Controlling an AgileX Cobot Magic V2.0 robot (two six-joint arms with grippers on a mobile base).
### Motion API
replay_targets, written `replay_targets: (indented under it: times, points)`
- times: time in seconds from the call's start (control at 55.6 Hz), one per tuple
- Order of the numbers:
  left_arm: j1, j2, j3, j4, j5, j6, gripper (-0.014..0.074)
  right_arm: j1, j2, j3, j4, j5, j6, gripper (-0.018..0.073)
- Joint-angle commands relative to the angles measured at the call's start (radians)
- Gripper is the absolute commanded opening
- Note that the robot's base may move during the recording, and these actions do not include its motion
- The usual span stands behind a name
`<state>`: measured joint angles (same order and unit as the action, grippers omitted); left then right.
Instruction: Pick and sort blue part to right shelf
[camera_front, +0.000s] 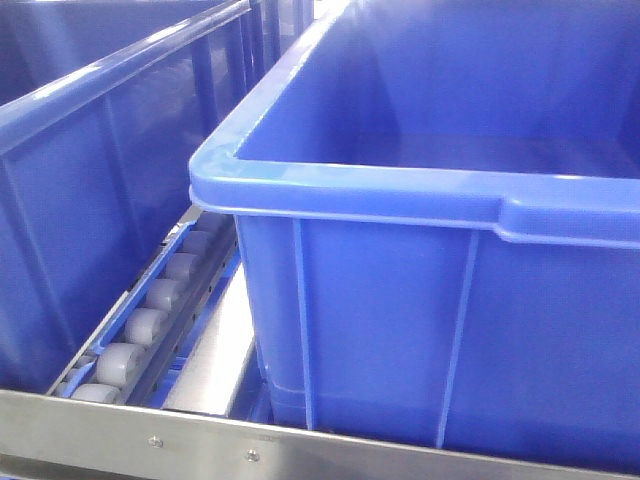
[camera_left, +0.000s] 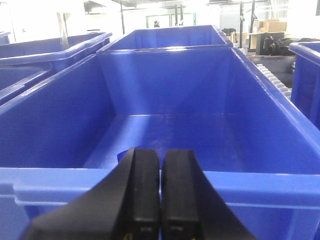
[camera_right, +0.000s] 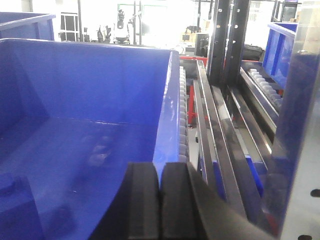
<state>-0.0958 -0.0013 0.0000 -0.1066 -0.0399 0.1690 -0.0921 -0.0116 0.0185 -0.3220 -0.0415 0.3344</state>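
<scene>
In the left wrist view my left gripper (camera_left: 160, 156) is shut and empty, its fingers pressed together just above the near rim of a large blue bin (camera_left: 55, 180). A small dark blue shape (camera_left: 122, 156) shows on the bin floor just beyond the left finger; I cannot tell what it is. In the right wrist view my right gripper (camera_right: 160, 167) is shut and empty over the right wall of a blue bin (camera_right: 167, 105). Blurred shapes (camera_right: 100, 150) lie on that bin's floor. No gripper shows in the front view.
The front view shows a big blue bin (camera_front: 300, 185) close up, a second bin (camera_front: 80, 100) at left, and a roller track (camera_front: 150, 310) between them behind a steel rail (camera_front: 200, 435). Metal rails (camera_right: 220, 125) and dark uprights (camera_right: 227, 35) stand right of the right gripper.
</scene>
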Motion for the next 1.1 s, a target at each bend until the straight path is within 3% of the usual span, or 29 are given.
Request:
replay_targets:
  times: [0.0,0.108,0.18,0.198,0.216,0.306,1.079]
  points:
    - [-0.008,-0.025,0.037,-0.001,-0.085,0.0,0.0123,-0.005,-0.017,0.003,0.047,-0.059,0.0,0.0058]
    - [-0.008,-0.025,0.037,-0.001,-0.085,0.0,0.0123,-0.005,-0.017,0.003,0.175,-0.041,-0.064,0.0058]
    - [-0.008,-0.025,0.037,-0.001,-0.085,0.0,0.0123,-0.005,-0.017,0.003,0.283,-0.027,-0.159,0.0058]
    - [-0.008,-0.025,0.037,-0.001,-0.085,0.0,0.0123,-0.005,-0.017,0.003,0.338,-0.024,-0.249,0.0058]
    - [-0.008,-0.025,0.037,-0.001,-0.085,0.0,0.0123,-0.005,-0.017,0.003,0.343,-0.024,-0.263,0.0058]
    - [-0.008,-0.025,0.037,-0.001,-0.085,0.0,0.0123,-0.005,-0.017,0.003,0.346,-0.028,-0.3,0.0058]
    - [-0.008,-0.025,0.037,-0.001,-0.085,0.0,0.0123,-0.005,-0.017,0.003,0.346,-0.027,-0.301,0.0058]
